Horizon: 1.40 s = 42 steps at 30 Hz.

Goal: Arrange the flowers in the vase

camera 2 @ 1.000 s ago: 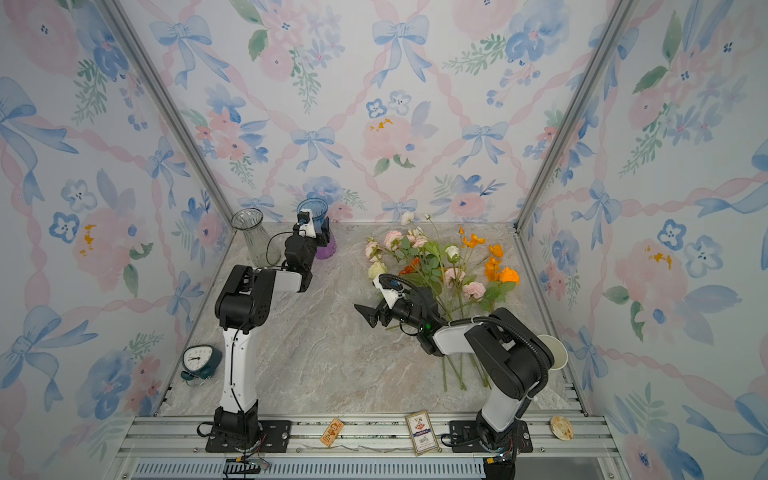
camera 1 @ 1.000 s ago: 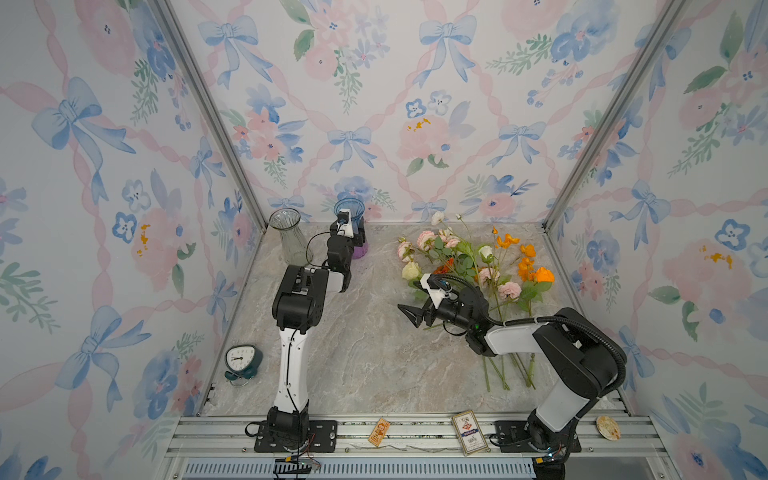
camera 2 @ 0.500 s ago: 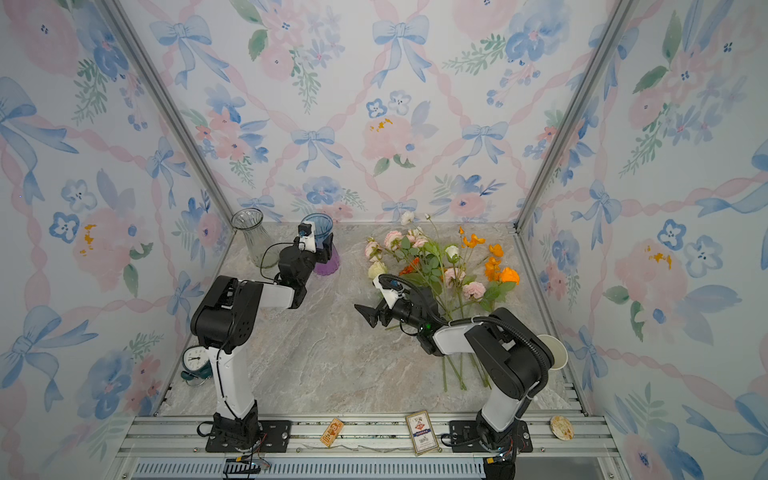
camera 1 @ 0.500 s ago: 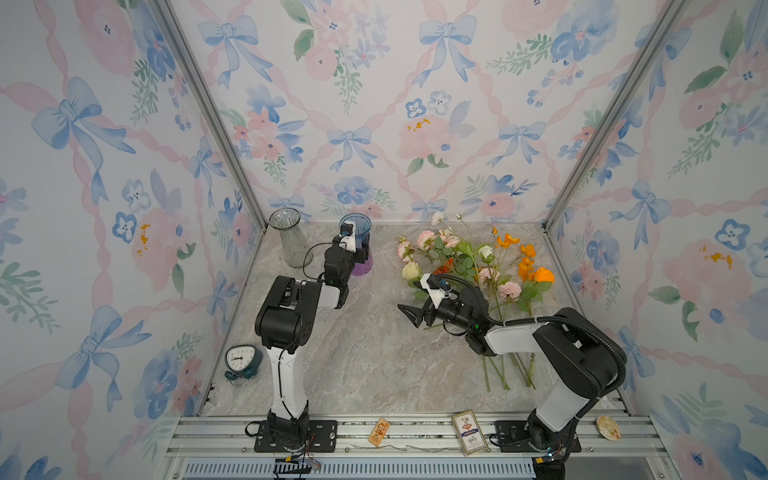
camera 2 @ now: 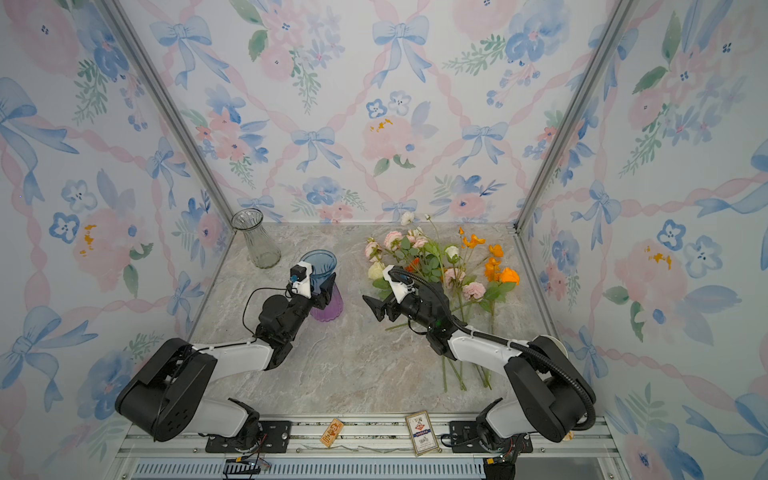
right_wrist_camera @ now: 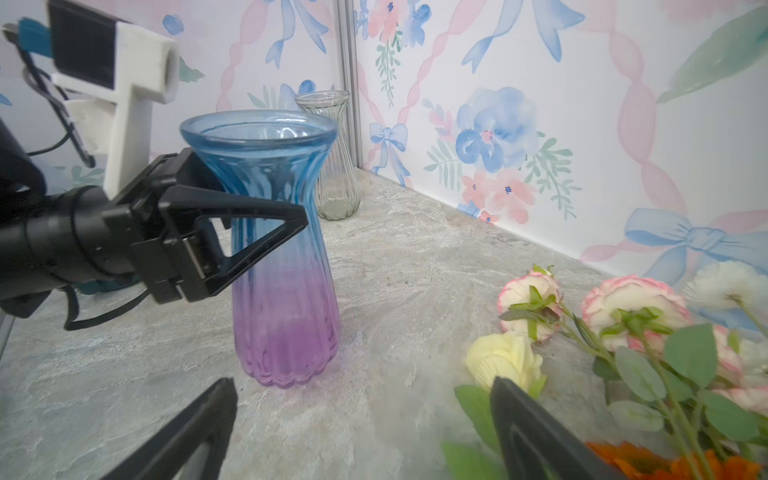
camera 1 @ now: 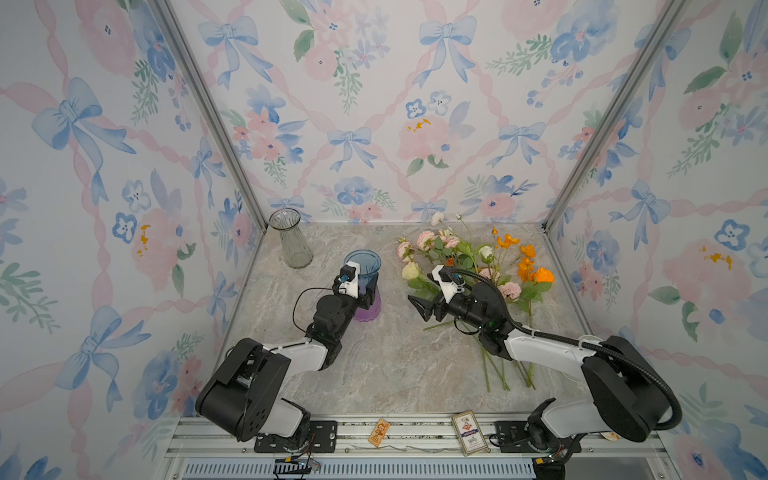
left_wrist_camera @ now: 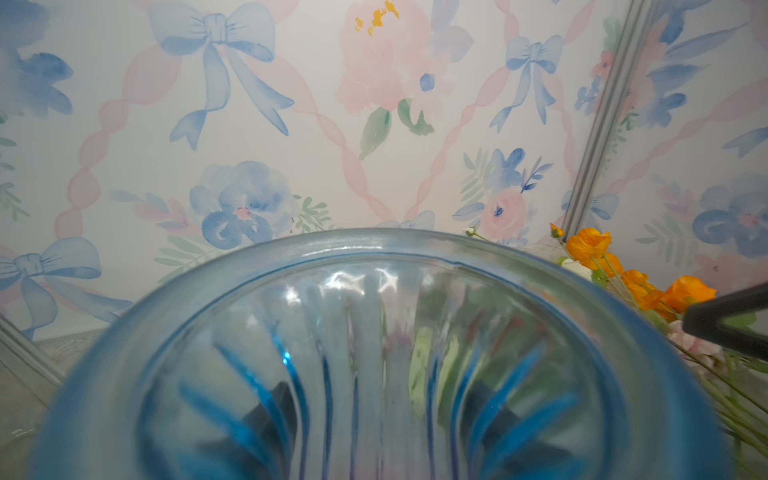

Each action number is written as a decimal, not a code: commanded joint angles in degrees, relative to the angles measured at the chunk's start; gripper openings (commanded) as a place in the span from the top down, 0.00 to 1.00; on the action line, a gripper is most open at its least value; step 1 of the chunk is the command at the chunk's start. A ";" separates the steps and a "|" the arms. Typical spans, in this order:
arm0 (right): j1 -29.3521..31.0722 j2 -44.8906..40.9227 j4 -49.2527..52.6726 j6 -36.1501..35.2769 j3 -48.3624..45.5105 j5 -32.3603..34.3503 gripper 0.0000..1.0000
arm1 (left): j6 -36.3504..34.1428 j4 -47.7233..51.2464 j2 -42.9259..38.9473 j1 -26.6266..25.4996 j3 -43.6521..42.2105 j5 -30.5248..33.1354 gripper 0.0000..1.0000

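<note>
So far the left gripper is pinching the empty blue vase, the right gripper is hovering spread, and all flowers are lying on the table.

Two vases are here: one blue-and-purple vase held up by the left gripper, one clear vase on the table in the back left corner. The flowers overlap by the right edge, so roughly: five pink, five orange, one cream, perhaps three white. Two cards lie on the front rail.
</note>
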<state>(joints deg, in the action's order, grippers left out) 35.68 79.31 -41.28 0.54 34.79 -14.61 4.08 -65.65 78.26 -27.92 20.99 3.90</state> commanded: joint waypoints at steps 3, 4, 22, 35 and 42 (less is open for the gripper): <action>2.71 -8.44 13.51 0.44 -5.46 6.19 0.03 | 2.73 -12.53 -8.35 -4.84 -5.45 -0.89 0.71; 3.54 -9.81 15.50 0.01 -5.76 6.79 0.03 | 2.44 -12.90 -9.13 -6.00 -6.47 -0.52 0.71; 6.96 -21.77 24.72 -0.69 -9.24 8.68 0.03 | -3.76 -32.23 4.11 -14.97 -8.87 -0.25 0.70; 6.60 -27.84 29.23 -0.98 -11.60 9.86 0.03 | -3.08 -26.05 8.18 -15.23 -5.26 -4.40 0.52; 5.27 -28.68 29.85 -1.15 -11.77 9.00 0.03 | -4.14 -24.28 6.13 -15.23 -7.27 -4.73 0.28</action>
<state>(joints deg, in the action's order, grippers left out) 41.54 51.46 -12.71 -0.47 23.86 -5.54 1.26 -84.99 87.46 -42.78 13.28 0.25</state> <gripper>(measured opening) 0.969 0.707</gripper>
